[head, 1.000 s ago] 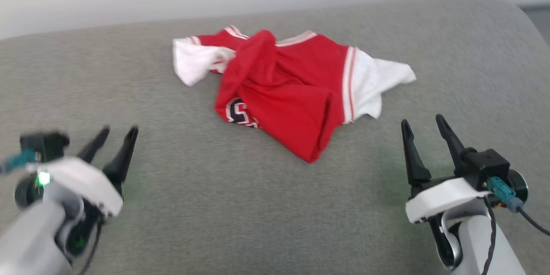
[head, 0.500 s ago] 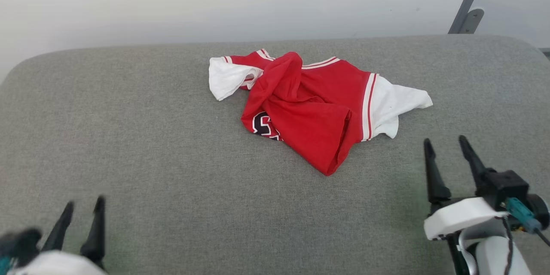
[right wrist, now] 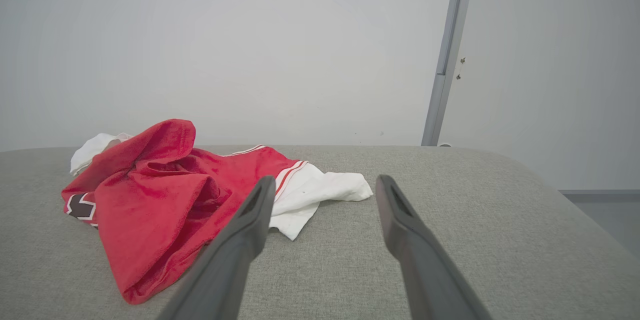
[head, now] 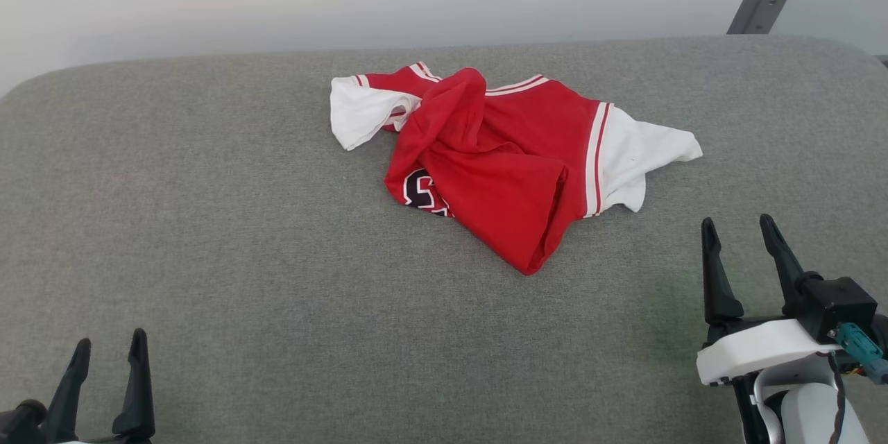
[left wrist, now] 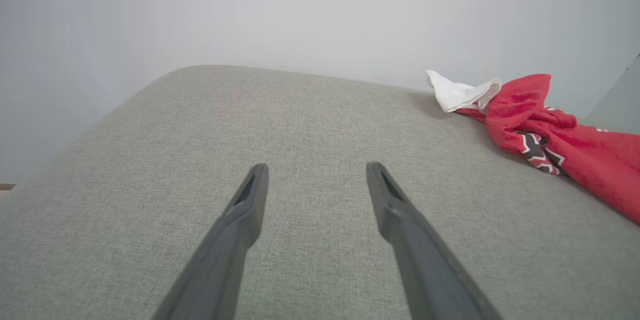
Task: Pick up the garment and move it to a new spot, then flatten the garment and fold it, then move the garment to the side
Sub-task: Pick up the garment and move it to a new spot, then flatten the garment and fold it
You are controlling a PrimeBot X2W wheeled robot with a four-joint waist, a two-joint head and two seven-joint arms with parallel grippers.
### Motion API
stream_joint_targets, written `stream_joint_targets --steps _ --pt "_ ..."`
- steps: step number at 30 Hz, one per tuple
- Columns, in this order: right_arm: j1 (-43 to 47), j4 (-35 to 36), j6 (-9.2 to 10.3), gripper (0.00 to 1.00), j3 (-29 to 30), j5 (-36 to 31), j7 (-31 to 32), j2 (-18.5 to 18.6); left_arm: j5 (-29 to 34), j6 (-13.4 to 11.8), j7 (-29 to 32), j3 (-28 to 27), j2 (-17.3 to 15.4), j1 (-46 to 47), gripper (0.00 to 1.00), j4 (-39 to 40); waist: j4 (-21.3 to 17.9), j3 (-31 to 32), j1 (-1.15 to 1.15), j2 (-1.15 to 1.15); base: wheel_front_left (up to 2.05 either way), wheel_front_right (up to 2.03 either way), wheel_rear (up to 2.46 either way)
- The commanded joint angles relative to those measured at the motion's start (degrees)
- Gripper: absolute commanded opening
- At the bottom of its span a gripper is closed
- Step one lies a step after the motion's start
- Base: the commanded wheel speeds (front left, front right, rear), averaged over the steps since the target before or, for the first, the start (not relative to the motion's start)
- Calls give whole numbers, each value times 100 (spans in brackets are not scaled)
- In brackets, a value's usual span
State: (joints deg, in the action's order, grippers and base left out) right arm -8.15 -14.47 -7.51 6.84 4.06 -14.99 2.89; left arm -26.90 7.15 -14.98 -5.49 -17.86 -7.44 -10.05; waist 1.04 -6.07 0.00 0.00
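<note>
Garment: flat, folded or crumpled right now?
Crumpled. The garment lies in a loose heap on the grey surface: red body bunched over itself, lettering partly hidden, white sleeves sticking out each side.

The left gripper (head: 111, 338) has pulled back toward the robot, so the garment (head: 499, 166) now lies farther ahead, to its right.
</note>
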Motion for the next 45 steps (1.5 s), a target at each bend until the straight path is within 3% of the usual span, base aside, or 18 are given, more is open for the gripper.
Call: stream_joint_targets --steps 1,21,29,33,39,42,45 --pt "17 28 4 100 -17 21 -27 3 61 31 -28 -37 22 -23 100 30 -13 -8 0 0 0 0 0" --pt "56 -21 4 100 -41 84 -27 3 215 31 -29 -52 148 -216 100 437 -84 75 0 0 0 0 0" --pt "5 -7 4 100 -38 118 -27 3 113 32 -29 234 24 121 100 433 -29 3 0 0 0 0 0" --pt "-136 27 4 100 -148 172 -27 4 37 32 -29 787 -422 708 100 447 -72 -152 0 0 0 0 0" --pt "-462 94 4 100 -460 345 -27 4 -277 31 418 1662 -1402 2316 100 130 -364 -603 0 0 0 0 0" --pt "-607 167 4 100 -608 508 -27 3 -798 28 908 2194 -1906 3134 100 -59 -583 -881 0 0 0 0 0" --pt "-687 239 4 100 -665 666 -27 3 -1712 28 1765 2860 -2289 3854 100 -238 -783 -1117 0 0 0 0 0"
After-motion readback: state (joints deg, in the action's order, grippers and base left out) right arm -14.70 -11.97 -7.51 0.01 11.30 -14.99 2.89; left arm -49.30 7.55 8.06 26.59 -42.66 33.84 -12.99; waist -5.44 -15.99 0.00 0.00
